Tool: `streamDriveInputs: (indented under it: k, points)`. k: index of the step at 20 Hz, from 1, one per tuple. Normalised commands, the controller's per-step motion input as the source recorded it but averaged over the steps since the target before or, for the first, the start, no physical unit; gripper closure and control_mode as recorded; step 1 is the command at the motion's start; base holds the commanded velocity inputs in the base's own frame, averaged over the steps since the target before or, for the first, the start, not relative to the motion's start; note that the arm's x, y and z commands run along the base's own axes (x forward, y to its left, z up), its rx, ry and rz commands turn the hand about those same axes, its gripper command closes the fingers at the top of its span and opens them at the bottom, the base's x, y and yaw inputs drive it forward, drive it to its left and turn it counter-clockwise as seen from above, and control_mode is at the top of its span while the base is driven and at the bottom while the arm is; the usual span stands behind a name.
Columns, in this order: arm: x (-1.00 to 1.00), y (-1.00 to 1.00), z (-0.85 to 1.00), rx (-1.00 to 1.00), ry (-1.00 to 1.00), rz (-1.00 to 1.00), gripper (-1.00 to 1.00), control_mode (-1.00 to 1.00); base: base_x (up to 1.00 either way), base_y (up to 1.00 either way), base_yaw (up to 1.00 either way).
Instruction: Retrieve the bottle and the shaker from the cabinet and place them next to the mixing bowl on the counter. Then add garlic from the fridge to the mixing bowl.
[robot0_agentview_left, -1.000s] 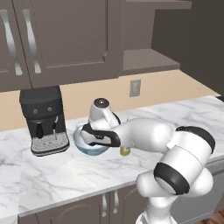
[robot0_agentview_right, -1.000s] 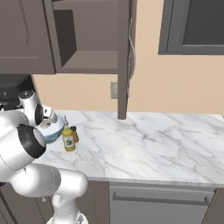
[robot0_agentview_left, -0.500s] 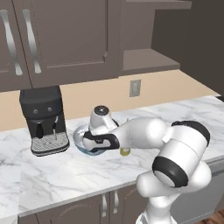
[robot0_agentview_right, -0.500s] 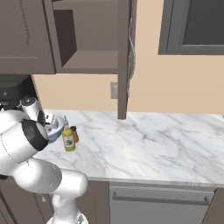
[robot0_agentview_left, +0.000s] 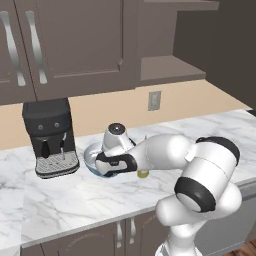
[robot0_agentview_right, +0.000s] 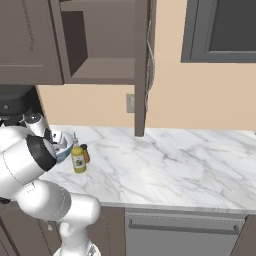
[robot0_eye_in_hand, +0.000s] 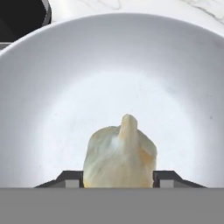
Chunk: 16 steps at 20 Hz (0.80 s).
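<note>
A pale garlic (robot0_eye_in_hand: 120, 157) bulb sits between my gripper's (robot0_eye_in_hand: 118, 180) two finger tips, which are shut on it. It hangs just over the whitish inside of the mixing bowl (robot0_eye_in_hand: 30, 83). The bowl (robot0_agentview_left: 91, 157) stands on the marble counter (robot0_agentview_left: 75, 200), and my hand (robot0_agentview_left: 114, 161) reaches down into it. Right beside the bowl (robot0_agentview_right: 64, 145) stand the yellow bottle (robot0_agentview_right: 77, 159) and the small orange-brown shaker (robot0_agentview_right: 86, 154). The open cabinet (robot0_agentview_right: 100, 70) above holds nothing that I can see. The fridge is out of view.
A black coffee machine (robot0_agentview_left: 50, 137) stands just left of the bowl. An open cupboard door (robot0_agentview_right: 142, 65) hangs down over the counter (robot0_agentview_right: 175, 170) to the right of the bottle. A wall socket (robot0_agentview_left: 154, 100) sits behind the arm.
My hand has come down lower into the bowl with the garlic still in its grip. Bottle, shaker and bowl have stayed put.
</note>
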Motion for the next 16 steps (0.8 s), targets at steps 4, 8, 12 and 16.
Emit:
streamDriveInputs:
  k: [4,8,12,16]
  points:
    - [0.0,0.0,0.0,0.0,0.0,0.0,-1.0,-1.0,0.0,0.0,0.0]
    - [0.0,0.12,0.03,0.0,0.0,0.0,-1.0,-1.0,0.0,0.0,0.0]
    - [-0.03,0.2,0.48,0.0,-0.03,0.0,-1.0,-1.0,0.0,0.0,0.0]
    - [-0.15,0.0,0.63,0.0,-0.1,0.0,-1.0,-1.0,0.0,0.0,0.0]
